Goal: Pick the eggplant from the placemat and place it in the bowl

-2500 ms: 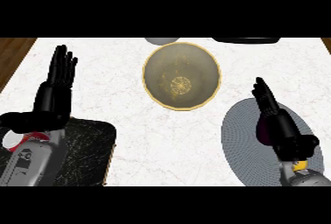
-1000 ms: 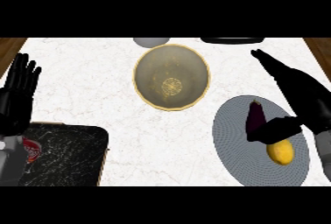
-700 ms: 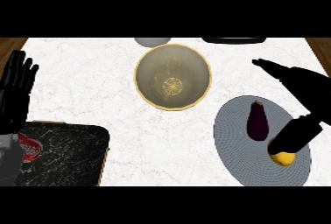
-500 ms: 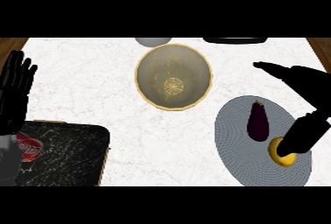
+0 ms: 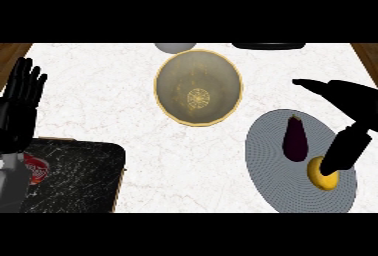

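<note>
You have not done much of the job yet. The eggplant (image 5: 295, 140) lies on the round grey placemat (image 5: 269, 165), at the right side of the bench (image 5: 111, 100), and nothing holds it. The bowl (image 5: 157, 90) has nothing in it that I can see. Your right hand (image 5: 356, 102) hangs over the right side of the placemat, just beside the eggplant. Its fingers are spread wide from the thumb and hold nothing. The thumb points down and covers part of a yellow fruit (image 5: 321, 179) that lies on the mat near the eggplant's lower end. The hand looks a little apart from the eggplant, but I cannot be sure. Your left hand (image 5: 18, 107) rests at the left edge, fingers straight and up, with nothing in it. So I think nearly all of the job is left: close the right hand round the eggplant, lift it, carry it over to the left, and put it in the bowl. The eggplant is dark purple, almost black, long and smooth. It is fat in the middle and thin at the far end, where a small stem sticks out. The bowl is wide and tan with a gold rim, and it stands a bit apart from the placemat.
</note>
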Tool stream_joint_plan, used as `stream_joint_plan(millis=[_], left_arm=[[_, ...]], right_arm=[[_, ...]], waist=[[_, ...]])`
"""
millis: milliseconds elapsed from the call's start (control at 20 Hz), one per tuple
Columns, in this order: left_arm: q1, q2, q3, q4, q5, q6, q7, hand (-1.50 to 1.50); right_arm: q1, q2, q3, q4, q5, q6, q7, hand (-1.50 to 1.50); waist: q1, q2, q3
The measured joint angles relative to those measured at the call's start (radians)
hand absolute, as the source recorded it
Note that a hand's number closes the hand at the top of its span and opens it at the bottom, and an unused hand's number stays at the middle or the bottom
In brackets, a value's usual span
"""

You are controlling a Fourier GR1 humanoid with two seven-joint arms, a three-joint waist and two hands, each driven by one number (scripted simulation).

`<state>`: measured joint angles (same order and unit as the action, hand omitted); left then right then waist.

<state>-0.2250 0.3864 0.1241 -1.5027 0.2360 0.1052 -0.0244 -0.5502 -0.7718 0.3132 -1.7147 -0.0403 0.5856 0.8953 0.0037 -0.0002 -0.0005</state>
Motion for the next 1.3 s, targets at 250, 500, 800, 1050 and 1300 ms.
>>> stream_joint_plan(millis=[250,500,800,1050,1300], left_arm=[[-0.01,-0.009,0.01,0.006,-0.017,-0.004,-0.003,0.0],[-0.001,-0.019,0.024,0.006,-0.023,-0.022,-0.009,0.0],[-0.013,-0.021,0.046,0.005,-0.031,-0.038,0.008,0.0],[-0.015,-0.049,0.036,-0.012,-0.056,-0.029,0.019,0.0],[-0.016,-0.049,0.061,0.007,-0.06,-0.051,0.009,0.0]], right_arm=[[0.03,0.048,-0.011,0.061,0.074,0.026,-0.042,-1.5],[0.107,0.096,-0.018,0.085,0.187,0.022,-0.084,-1.5],[0.153,0.141,-0.05,0.152,0.318,0.022,-0.19,-1.5],[0.162,0.189,-0.069,0.208,0.403,0.015,-0.293,-1.5],[0.173,0.22,-0.095,0.246,0.476,0.021,-0.38,-1.5]], waist=[[-0.001,0.001,0.0],[-0.002,0.0,0.0],[-0.002,0.001,0.001],[-0.001,0.001,0.001],[-0.001,0.001,0.001]])
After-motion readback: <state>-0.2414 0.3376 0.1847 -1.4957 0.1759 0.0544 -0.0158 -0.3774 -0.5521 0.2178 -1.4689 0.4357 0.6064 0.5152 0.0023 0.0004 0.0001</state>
